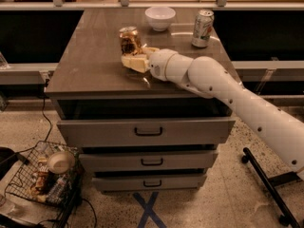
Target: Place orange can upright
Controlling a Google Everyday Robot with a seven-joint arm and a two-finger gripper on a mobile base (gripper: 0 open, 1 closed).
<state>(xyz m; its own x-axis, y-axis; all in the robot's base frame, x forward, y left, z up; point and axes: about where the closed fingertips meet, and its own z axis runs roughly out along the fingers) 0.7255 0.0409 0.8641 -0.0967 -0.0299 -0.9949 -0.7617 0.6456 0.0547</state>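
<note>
The orange can (128, 40) is a shiny golden-orange drink can with mottled brown print. It stands upright at the middle of the brown cabinet top (90, 65). My gripper (137, 59) reaches in from the right on the white arm (228, 94). Its cream fingers (134, 62) close around the can's lower part on the near side. The can's base is hidden behind the fingers, so I cannot tell whether it rests on the top or hangs just above it.
A white bowl (160, 17) sits at the back of the top. A white-silver can (203, 28) stands at the back right. Drawers (148, 131) are below the top. A wire basket (42, 175) with clutter is on the floor at left, and a black stand leg (266, 184) at right.
</note>
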